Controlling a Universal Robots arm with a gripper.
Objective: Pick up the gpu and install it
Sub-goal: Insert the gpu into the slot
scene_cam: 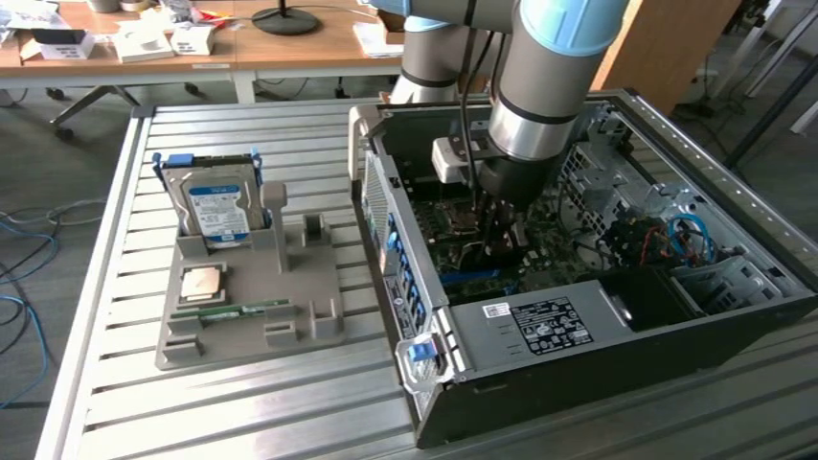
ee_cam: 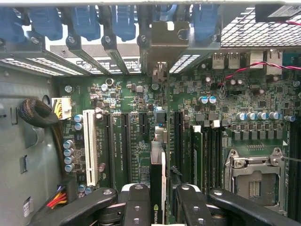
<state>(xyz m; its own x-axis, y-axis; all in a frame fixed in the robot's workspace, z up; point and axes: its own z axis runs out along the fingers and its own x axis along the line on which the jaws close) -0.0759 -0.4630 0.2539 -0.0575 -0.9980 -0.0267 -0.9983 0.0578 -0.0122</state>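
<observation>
Here the end effector [ee_cam: 157, 200] is clenched on the gpu [ee_cam: 158, 165]. The wrist view shows this plainly: two black fingers [ee_cam: 136, 205] press either side of the thin card, which is seen edge-on with a green logo on its dark edge. The card runs parallel to the long black expansion slots on the green motherboard [ee_cam: 141, 117], between the white slot [ee_cam: 91, 146] and the CPU socket [ee_cam: 254, 174]. Its silvery end bracket [ee_cam: 162, 44] sits up among the blue slot clips [ee_cam: 84, 21] at the case's rear wall. I cannot tell whether the card is seated in a slot.

The exterior view gives the wider setting. The end effector [scene_cam: 499, 225] is deep inside the open computer case [scene_cam: 576, 316], which lies on its side on the slatted worktop [scene_cam: 256, 412], toward the edge at the exterior view's right. The arm [scene_cam: 543, 86] comes straight down into the case, wrist vertical. Toward the opposite edge, a grey holder [scene_cam: 256, 321] carries an upright hard drive [scene_cam: 217, 206], a CPU [scene_cam: 205, 283] and a memory stick [scene_cam: 237, 309].
</observation>
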